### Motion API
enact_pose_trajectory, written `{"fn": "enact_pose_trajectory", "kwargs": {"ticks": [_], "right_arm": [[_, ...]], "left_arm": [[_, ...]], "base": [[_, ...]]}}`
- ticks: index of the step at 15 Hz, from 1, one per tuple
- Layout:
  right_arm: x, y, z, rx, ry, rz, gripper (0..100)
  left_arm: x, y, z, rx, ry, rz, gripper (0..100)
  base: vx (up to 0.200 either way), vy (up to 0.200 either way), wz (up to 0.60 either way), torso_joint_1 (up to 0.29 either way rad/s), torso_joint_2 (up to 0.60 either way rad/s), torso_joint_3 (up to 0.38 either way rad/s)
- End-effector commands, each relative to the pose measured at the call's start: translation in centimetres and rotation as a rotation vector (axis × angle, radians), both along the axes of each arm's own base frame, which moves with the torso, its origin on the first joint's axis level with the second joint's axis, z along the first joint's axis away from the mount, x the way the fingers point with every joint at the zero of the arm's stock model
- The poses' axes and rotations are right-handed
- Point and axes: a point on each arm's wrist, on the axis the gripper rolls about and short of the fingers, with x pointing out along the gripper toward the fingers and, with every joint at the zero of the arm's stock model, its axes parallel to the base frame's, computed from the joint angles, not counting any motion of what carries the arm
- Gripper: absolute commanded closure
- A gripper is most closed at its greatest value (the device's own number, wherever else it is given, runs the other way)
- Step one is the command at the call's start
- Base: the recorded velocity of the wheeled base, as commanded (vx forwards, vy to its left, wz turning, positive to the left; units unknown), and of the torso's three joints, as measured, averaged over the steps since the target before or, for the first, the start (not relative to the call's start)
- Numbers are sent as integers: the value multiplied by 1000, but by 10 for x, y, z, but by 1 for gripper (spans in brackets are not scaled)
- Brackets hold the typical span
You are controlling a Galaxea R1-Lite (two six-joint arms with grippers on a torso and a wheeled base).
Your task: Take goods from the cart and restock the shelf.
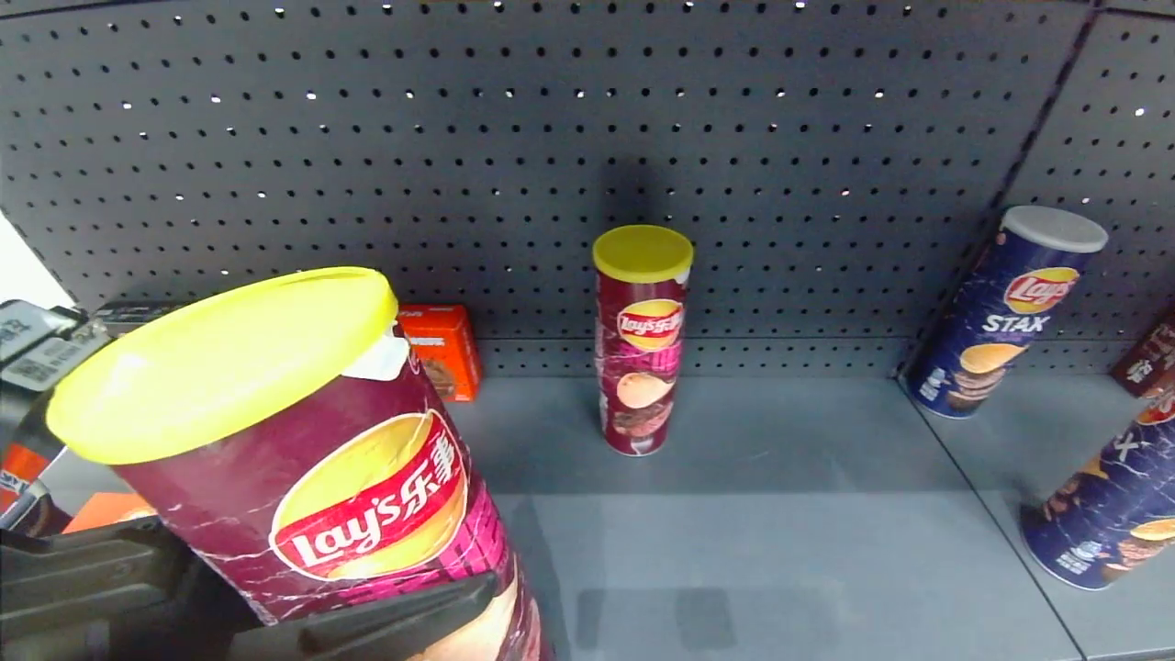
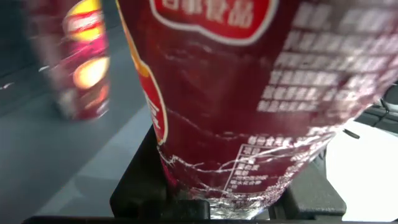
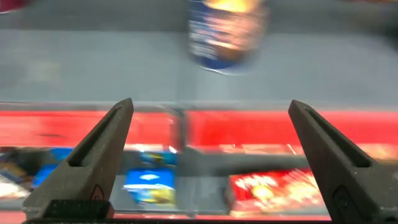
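As my left pincer [image 1: 275, 597] is gripping a can [image 1: 303, 441], it is hovering over the shelf [image 1: 734, 551]. My right pincer [image 3: 211, 155] is gaping

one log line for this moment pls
left jaws: shut on held maroon can | right jaws: open, empty | shelf: second maroon can upright at back

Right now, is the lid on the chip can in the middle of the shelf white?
No, the red chip can standing in the middle of the shelf has a yellow lid.
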Motion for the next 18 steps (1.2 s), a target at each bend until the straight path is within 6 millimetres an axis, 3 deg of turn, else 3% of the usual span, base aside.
{"fn": "enact_pose_trajectory", "kwargs": {"ticks": [1, 9, 13, 18], "right_arm": [[0, 0, 0, 0, -1, 0, 0], [0, 0, 0, 0, -1, 0, 0], [0, 0, 0, 0, -1, 0, 0], [0, 0, 0, 0, -1, 1, 0]], "left_arm": [[1, 0, 0, 0, 0, 3, 100], [1, 1, 0, 1, 1, 11, 100], [20, 7, -7, 26, 34, 111, 100], [33, 2, -15, 59, 61, 121, 100]], "base": [[0, 0, 0, 0, 0, 0], [0, 0, 0, 0, 0, 0], [0, 0, 0, 0, 0, 0], [0, 0, 0, 0, 0, 0]]}}
